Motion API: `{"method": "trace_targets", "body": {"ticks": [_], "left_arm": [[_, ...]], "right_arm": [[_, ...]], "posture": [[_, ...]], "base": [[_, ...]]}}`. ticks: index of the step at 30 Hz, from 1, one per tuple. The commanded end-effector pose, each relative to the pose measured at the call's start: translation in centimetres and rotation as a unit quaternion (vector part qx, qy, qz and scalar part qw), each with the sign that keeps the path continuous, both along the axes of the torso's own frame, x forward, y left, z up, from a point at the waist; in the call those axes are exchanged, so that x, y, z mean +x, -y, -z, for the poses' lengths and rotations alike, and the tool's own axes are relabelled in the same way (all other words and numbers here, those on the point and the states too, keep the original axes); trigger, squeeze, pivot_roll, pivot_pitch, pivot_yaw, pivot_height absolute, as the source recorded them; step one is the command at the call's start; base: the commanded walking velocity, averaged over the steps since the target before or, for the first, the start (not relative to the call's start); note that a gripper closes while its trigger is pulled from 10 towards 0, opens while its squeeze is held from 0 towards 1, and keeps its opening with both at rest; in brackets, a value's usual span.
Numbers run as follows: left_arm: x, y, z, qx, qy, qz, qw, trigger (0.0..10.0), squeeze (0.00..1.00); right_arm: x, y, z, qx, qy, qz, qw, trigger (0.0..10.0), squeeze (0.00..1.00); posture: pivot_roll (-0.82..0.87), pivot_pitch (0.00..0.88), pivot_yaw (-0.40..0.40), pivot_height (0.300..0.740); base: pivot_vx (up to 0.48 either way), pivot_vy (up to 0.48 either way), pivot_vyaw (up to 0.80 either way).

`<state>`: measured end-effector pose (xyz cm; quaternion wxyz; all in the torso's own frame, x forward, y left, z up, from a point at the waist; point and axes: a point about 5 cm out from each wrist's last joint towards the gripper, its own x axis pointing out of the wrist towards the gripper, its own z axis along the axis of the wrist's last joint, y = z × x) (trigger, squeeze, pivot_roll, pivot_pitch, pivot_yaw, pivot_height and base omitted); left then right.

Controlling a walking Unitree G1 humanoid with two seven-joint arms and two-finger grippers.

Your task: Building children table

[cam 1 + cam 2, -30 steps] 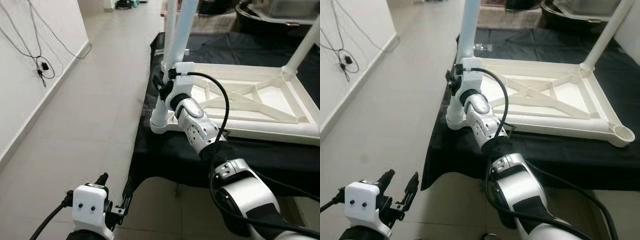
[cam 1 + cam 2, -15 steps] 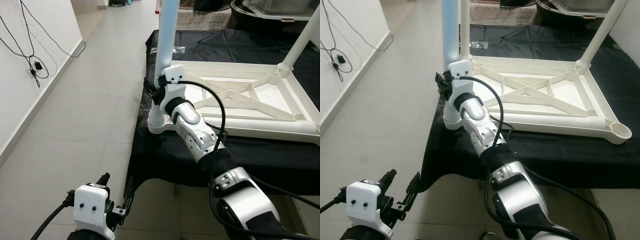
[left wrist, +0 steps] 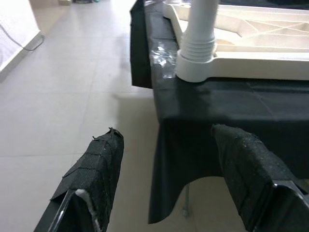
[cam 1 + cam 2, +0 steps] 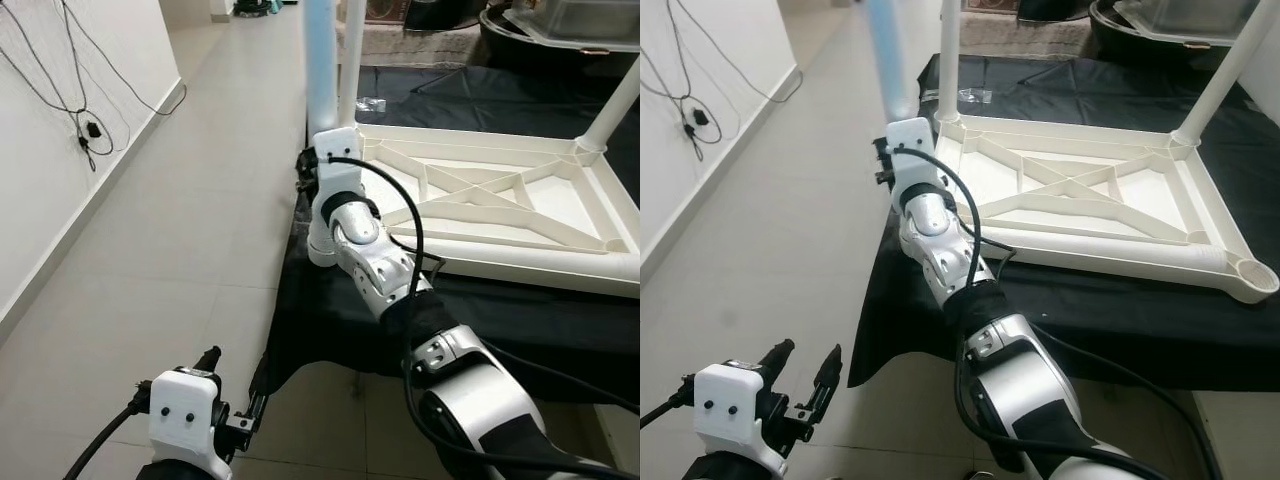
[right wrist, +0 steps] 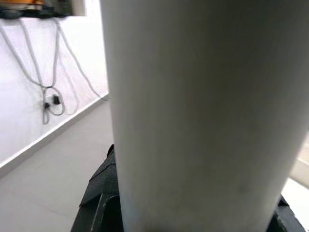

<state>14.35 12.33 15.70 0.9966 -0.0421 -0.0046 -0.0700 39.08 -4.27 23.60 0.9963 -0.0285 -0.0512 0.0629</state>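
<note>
A white children's table frame (image 4: pixel 520 262) lies upside down on a black-draped surface (image 4: pixel 330 320). At its near left corner a pale leg (image 4: pixel 321 70) rises from the ribbed corner socket (image 3: pixel 195 53). My right gripper (image 4: pixel 306 168) is shut on this leg just above the socket; the leg's white shaft (image 5: pixel 193 106) runs between its black fingers. Two more legs stand at the rear left corner (image 4: pixel 349 50) and the far right corner (image 4: pixel 612 105). The near right socket (image 4: pixel 1250 272) holds no leg. My left gripper (image 3: pixel 166 154) hangs open high over the floor.
Tiled floor (image 4: pixel 180 250) stretches to the left of the draped surface, whose cloth hangs over the edge. A white wall with dangling cables (image 4: pixel 75 80) runs along the far left. Dark tubs (image 4: pixel 560 30) stand behind the table frame.
The head view has shifted. The held leg's top now stands left of the rear leg, where it leaned to its right before. The right gripper stays shut on it; the left arm is unchanged.
</note>
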Motion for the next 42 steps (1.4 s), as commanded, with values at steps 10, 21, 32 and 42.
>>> {"method": "trace_targets", "body": {"ticks": [10, 21, 32, 42], "left_arm": [[0.0, -0.1, 0.4, 0.006, -0.006, -0.004, 1.000, 10.0, 0.00], [0.1, -0.1, 0.3, 0.005, -0.003, -0.005, 1.000, 10.0, 0.00], [0.2, -0.1, 0.3, 0.006, -0.002, -0.006, 1.000, 10.0, 0.00], [0.3, -0.1, 0.3, 0.005, 0.000, -0.008, 1.000, 10.0, 0.00]], "right_arm": [[-0.9, 3.4, 7.1, 0.043, -0.160, 0.183, 0.969, 10.0, 0.00], [-2.4, 3.8, 7.2, 0.032, -0.121, 0.298, 0.946, 10.0, 0.00], [-3.5, 2.2, 6.2, -0.004, -0.064, 0.310, 0.949, 10.0, 0.00], [-2.6, 0.2, 7.4, 0.073, -0.135, 0.154, 0.976, 10.0, 0.00]], "posture": [[0.08, 0.202, -0.026, 0.740], [0.08, 0.208, -0.026, 0.740], [0.08, 0.206, -0.028, 0.740], [0.08, 0.205, -0.031, 0.740]], "base": [[0.000, 0.000, 0.00], [0.000, 0.000, 0.00], [0.000, 0.000, 0.00], [0.000, 0.000, 0.00]]}}
